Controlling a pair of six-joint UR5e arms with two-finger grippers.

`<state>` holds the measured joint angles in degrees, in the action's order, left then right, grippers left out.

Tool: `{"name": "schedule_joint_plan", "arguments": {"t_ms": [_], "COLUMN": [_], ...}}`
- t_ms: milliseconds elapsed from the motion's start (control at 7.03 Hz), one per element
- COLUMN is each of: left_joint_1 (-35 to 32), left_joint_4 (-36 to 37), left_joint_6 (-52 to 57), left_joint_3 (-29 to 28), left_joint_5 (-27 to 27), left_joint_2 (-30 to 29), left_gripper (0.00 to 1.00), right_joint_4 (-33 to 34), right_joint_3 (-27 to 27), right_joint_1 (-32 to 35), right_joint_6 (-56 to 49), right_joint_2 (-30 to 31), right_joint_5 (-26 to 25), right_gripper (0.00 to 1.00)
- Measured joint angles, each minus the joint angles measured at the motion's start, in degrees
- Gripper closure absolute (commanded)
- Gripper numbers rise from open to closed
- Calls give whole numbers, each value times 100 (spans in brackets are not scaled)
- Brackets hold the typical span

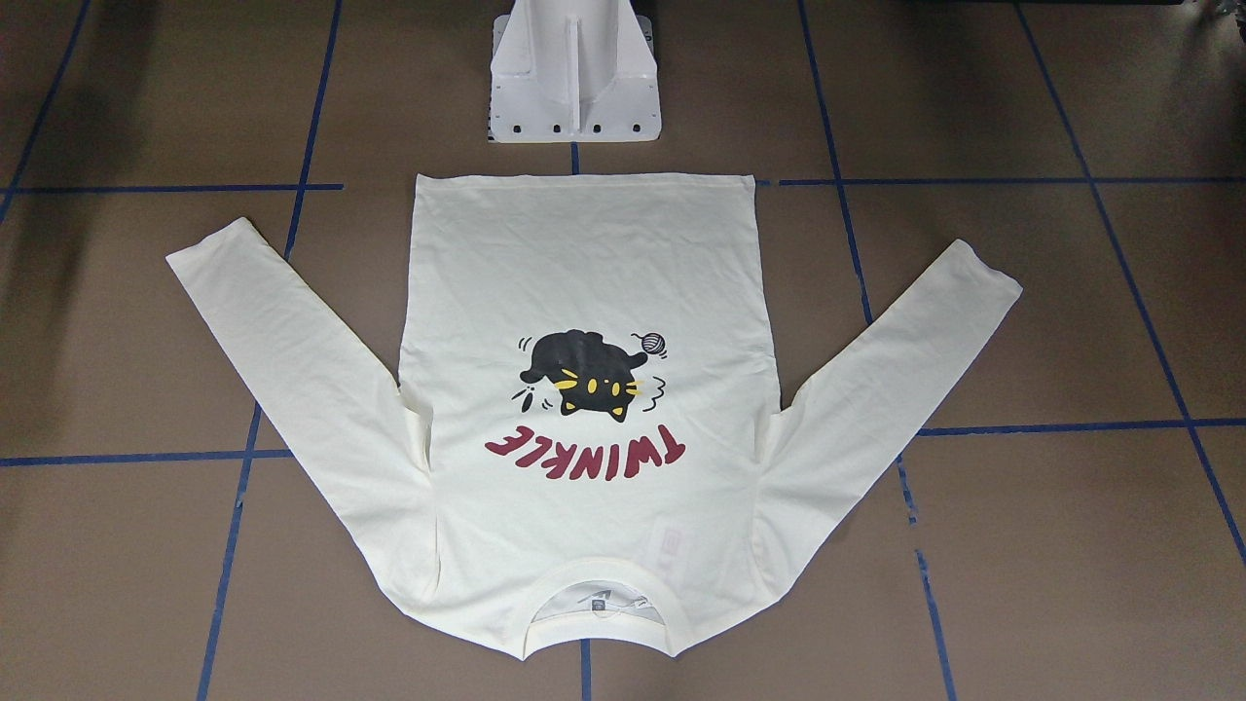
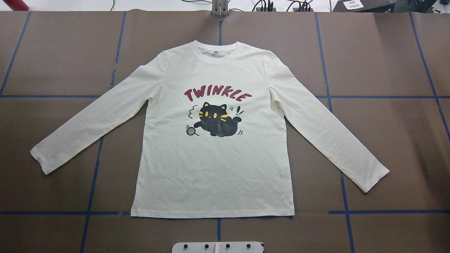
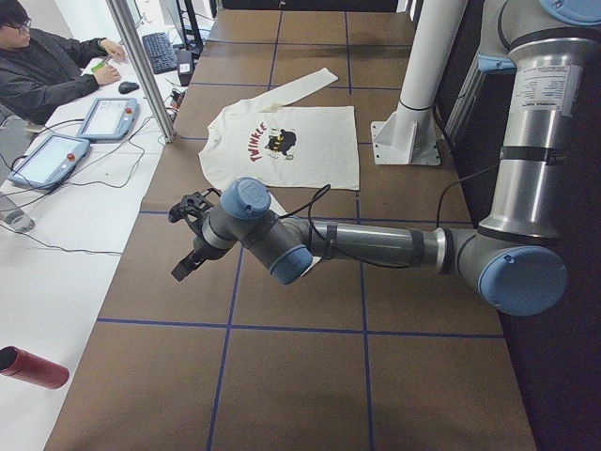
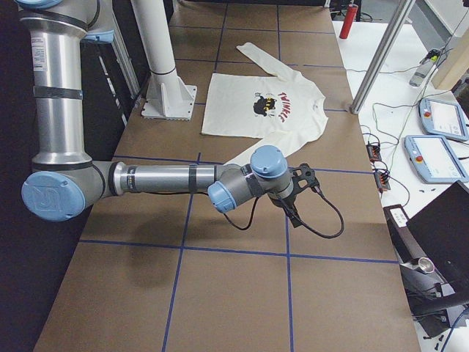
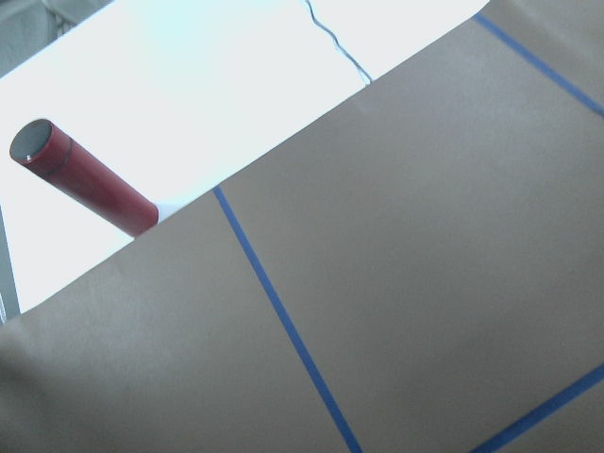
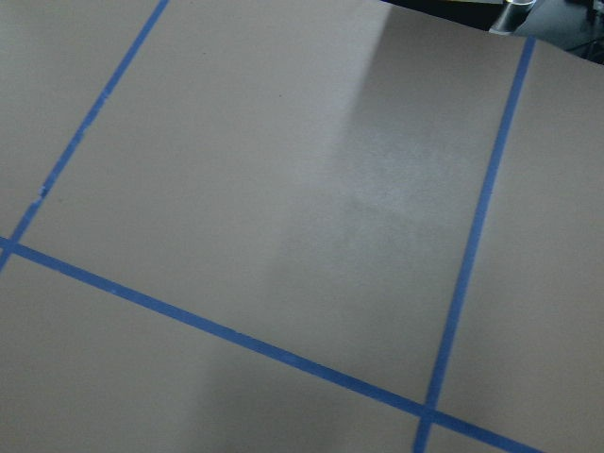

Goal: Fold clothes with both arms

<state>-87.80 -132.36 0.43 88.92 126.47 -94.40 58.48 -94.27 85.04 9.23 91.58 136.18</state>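
Note:
The clothes are one cream-white long-sleeved T-shirt [image 2: 214, 168] lying flat on the brown table, print side up, with the black cat and red "TWINKLE" showing. Both sleeves are spread out to the sides. The front-facing view shows the shirt [image 1: 584, 263] with its hem toward the robot's base. My left gripper [image 3: 180, 240] hangs over bare table well away from the shirt [image 3: 310, 150]. My right gripper [image 4: 302, 196] hangs off the other end, clear of the shirt [image 4: 234, 103]. Neither touches the cloth. From these side views I cannot tell whether either is open or shut.
The white pedestal base [image 1: 574, 78] stands just behind the hem. Blue tape lines grid the table. A red cylinder [image 5: 85, 179] stands on the white bench off the table's left end. A person [image 3: 47, 66] sits at a desk with teach pendants [image 3: 108, 117].

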Motion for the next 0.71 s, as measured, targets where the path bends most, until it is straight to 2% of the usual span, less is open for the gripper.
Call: {"name": "schedule_joint_plan", "arguments": {"t_ms": [142, 285, 427, 569, 712], "left_joint_1": [0, 0, 0, 0, 0], "left_joint_4": [-24, -34, -71, -132, -168], "left_joint_6": [-35, -47, -53, -55, -54], "left_joint_3": [14, 23, 26, 27, 24], "left_joint_5": [5, 10, 15, 17, 18], "left_joint_2": [5, 6, 5, 7, 9], "left_gripper": [0, 0, 0, 0, 0], "right_joint_4": [-461, -1116, -1624, -1847, -1926], "right_joint_3": [-189, -398, -649, -909, -1165], "right_joint_1": [-280, -746, -1402, -2117, -2841], "right_joint_6": [848, 1867, 2927, 3952, 4900], "right_joint_2": [185, 454, 734, 981, 1218], "right_joint_5": [63, -110, -602, -1188, -1751], "right_gripper": [0, 5, 19, 28, 30]}}
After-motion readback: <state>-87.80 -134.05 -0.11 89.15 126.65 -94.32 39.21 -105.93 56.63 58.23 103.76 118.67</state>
